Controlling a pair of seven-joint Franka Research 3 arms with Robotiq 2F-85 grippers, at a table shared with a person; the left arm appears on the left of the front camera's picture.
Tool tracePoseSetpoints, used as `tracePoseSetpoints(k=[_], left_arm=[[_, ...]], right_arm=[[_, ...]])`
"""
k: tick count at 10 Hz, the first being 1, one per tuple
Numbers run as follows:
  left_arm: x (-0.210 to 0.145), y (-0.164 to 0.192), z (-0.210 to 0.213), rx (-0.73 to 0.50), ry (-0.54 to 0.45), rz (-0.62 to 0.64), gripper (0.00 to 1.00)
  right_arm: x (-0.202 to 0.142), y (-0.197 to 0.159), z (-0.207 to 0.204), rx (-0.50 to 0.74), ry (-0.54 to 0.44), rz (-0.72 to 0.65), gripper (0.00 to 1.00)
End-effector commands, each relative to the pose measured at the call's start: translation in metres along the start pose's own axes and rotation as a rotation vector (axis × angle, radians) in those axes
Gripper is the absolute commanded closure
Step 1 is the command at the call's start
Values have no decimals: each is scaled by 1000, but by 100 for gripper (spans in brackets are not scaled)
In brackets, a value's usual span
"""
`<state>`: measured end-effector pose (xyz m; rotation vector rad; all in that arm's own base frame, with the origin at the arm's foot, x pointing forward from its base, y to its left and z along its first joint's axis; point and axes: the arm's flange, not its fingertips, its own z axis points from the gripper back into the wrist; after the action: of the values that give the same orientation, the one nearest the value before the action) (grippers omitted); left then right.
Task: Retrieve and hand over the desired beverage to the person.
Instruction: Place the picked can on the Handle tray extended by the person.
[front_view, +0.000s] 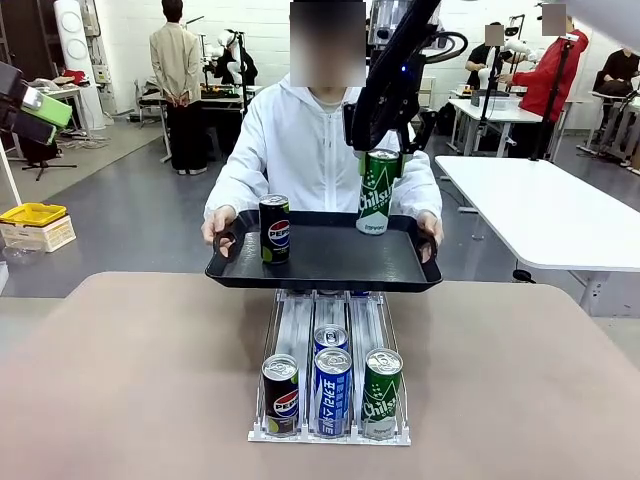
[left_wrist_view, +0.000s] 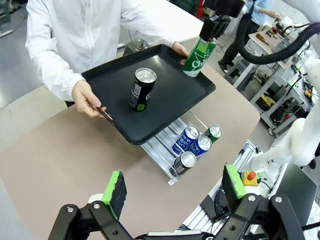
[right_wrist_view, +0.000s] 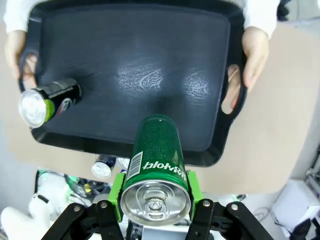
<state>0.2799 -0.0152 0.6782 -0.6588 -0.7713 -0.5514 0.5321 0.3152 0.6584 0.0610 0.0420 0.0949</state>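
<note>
Beyond the beige table (front_view: 120, 380), a workshop floor with white tables and other people fills the top of the front view. At centre frame the person in a white hooded zip jacket (front_view: 300, 150) holds a black plastic tray (front_view: 320, 268) by both handles, hovering above the table's far part. On the tray's left part stands a black Pepsi can (front_view: 274, 229). Right of centre, the right gripper (front_view: 381, 150) comes down from the upper frame with its green pads pressed on either side of a tall green Chilsung can (front_view: 377, 194), whose base sits at the tray floor; whether it touches cannot be told. The right wrist view shows that can (right_wrist_view: 156, 165) clamped between the pads above the tray (right_wrist_view: 135, 75). Lower centre, a clear plastic can rack (front_view: 330, 360) holds black, blue and green cans at its near end. Along the left wrist view's bottom edge, the left gripper (left_wrist_view: 175, 187) hangs over the table with fingers spread wide, holding nothing.
</note>
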Motion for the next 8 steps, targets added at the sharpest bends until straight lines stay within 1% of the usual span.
tracePoseSetpoints(k=[1, 3, 6, 8], left_arm=[[1, 1, 0, -21, -9, -8, 0], [1, 1, 0, -21, -9, -8, 0], [1, 1, 0, -21, -9, -8, 0], [1, 1, 0, -21, -9, -8, 0]], right_arm=[[42, 11, 17, -27, 49, 15, 42], [61, 14, 7, -26, 79, 20, 42], [77, 23, -17, -18, 87, 20, 42], [81, 27, -36, -20, 93, 26, 42]])
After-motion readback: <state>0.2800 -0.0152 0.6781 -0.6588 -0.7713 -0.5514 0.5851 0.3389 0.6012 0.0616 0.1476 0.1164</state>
